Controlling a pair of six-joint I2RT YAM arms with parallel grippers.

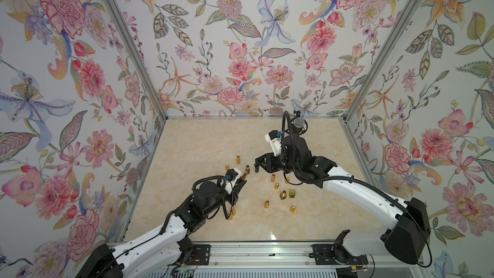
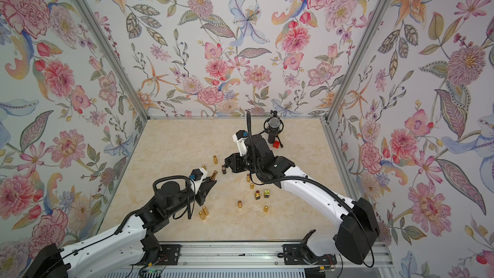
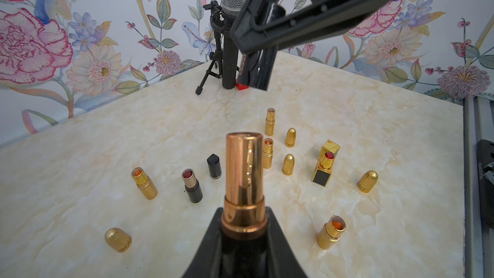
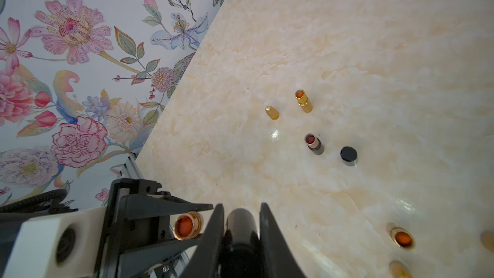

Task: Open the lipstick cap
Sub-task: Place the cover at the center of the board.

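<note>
Left jaws were clenched on the rose-gold lipstick (image 3: 243, 183), holding it tilted above the tabletop (image 3: 80, 156). Right jaws, just beside, were grasping the dark cap (image 4: 242, 223), clear of the tube, colour showing!

The back-left stretch of the tabletop (image 1: 203, 140) lies bare and open for a pass. Upright lipsticks (image 1: 283, 195) and caps (image 1: 292, 208) dot the middle and front, with narrow gaps between them. A microphone (image 2: 273, 125) on its tripod blocks the back right.

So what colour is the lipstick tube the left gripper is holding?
Shiny rose gold; the lipstick tube shows best in the left wrist view.
</note>
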